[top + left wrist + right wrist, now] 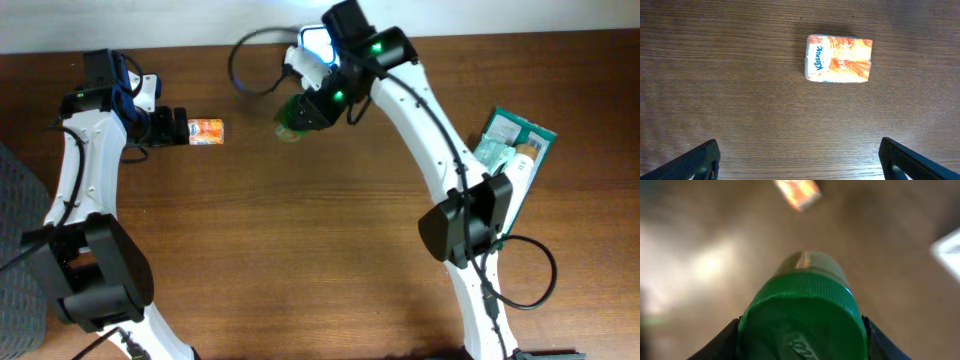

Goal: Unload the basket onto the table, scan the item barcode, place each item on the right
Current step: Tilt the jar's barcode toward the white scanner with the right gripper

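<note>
My right gripper (305,108) is shut on a jar with a green ribbed cap (802,315). It holds the jar (293,118) above the table at the back centre, and the black fingers (725,342) press on both sides of the cap. The jar's body points away from the wrist camera and no barcode shows. A white scanner with a blue light (316,45) sits just behind the right wrist. My left gripper (800,162) stands open over bare wood at the back left. An orange Kleenex tissue pack (839,58) lies ahead of it, untouched.
The tissue pack (206,131) lies right of the left gripper (178,128) and shows blurred in the right wrist view (799,192). Green and white packages (515,150) lie at the right edge. A black cable (240,65) loops at the back.
</note>
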Robot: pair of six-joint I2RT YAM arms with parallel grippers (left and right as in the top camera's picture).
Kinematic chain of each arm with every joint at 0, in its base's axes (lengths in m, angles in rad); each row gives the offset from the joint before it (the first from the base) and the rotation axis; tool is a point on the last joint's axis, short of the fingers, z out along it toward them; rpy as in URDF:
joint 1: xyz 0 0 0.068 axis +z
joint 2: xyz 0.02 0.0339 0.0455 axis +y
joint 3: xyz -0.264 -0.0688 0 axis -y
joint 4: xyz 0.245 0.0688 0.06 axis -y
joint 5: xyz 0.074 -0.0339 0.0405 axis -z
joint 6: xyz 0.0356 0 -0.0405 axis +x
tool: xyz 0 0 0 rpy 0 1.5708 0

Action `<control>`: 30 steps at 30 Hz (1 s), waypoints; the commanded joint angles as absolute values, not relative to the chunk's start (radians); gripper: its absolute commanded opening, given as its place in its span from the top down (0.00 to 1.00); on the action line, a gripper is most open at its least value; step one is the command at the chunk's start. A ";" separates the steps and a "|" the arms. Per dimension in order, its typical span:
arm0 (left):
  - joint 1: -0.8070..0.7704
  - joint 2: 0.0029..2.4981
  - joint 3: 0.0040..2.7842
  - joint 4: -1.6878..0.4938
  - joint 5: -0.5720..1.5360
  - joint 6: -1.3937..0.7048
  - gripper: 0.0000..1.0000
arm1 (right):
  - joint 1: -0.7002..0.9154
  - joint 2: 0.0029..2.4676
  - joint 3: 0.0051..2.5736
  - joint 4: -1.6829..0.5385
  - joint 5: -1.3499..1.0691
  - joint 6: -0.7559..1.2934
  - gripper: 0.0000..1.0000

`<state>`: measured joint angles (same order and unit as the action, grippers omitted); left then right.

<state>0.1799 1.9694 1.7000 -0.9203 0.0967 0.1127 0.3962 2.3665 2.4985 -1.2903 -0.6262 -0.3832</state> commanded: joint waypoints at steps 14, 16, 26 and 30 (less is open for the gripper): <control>0.186 1.969 1.713 -0.918 0.096 0.129 0.01 | 0.247 2.284 2.519 -1.192 -0.855 -0.122 0.65; 0.186 1.969 1.713 -0.918 0.096 0.129 0.01 | 0.292 2.286 2.518 -1.161 -0.572 -0.127 0.65; 0.186 1.969 1.713 -0.918 0.096 0.129 0.01 | 0.425 2.433 2.513 -0.788 0.199 -0.703 0.66; 0.186 1.969 1.713 -0.918 0.096 0.129 0.01 | 0.423 2.502 2.513 -0.626 0.245 -1.019 0.61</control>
<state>0.1799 1.9694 1.7000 -0.9199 0.0967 0.1127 0.4255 2.4744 2.4985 -0.6960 0.1589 -0.7673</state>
